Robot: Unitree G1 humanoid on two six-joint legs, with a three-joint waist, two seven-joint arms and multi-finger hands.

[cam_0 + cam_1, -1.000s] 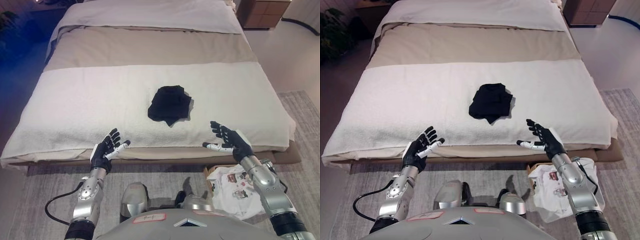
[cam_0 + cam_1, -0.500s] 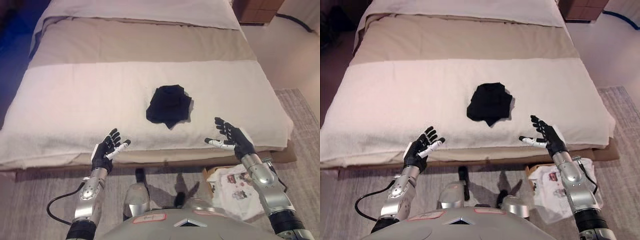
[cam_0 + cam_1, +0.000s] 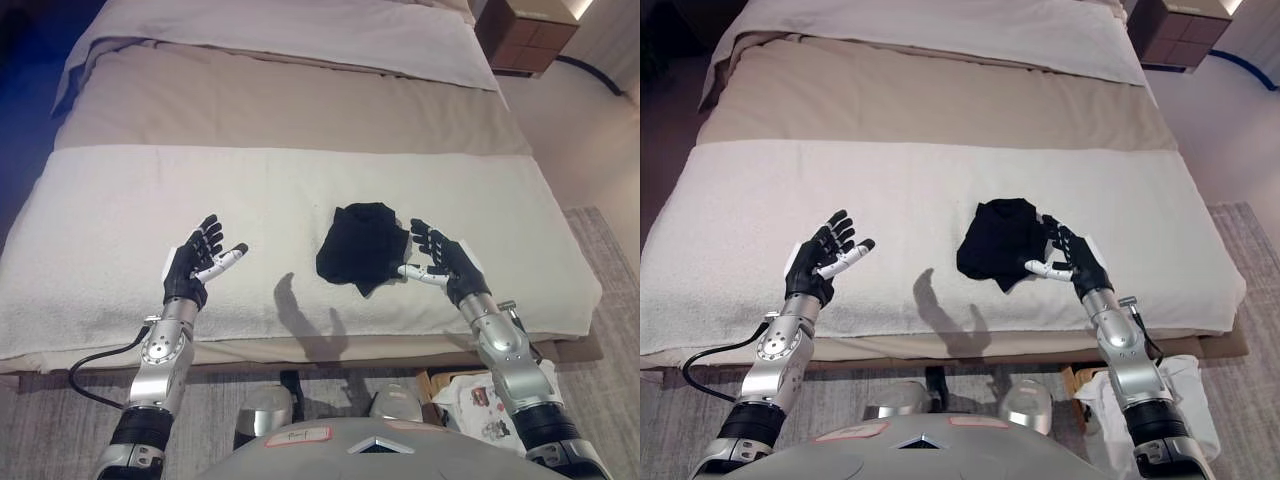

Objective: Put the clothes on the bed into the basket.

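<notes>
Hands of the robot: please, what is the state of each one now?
Left hand: open, fingers spread, holding nothing, above the white blanket.
Right hand: open, holding nothing, beside the black garment.

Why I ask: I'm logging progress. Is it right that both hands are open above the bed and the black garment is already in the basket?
No. Both views show the black garment on the bed, beside the open right hand. The left hand is open too.

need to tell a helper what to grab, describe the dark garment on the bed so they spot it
Start at the wide white blanket covering the near part of the bed. A crumpled black cloth garment lies on it, just beside the open right hand. It is the only dark item there.
</notes>
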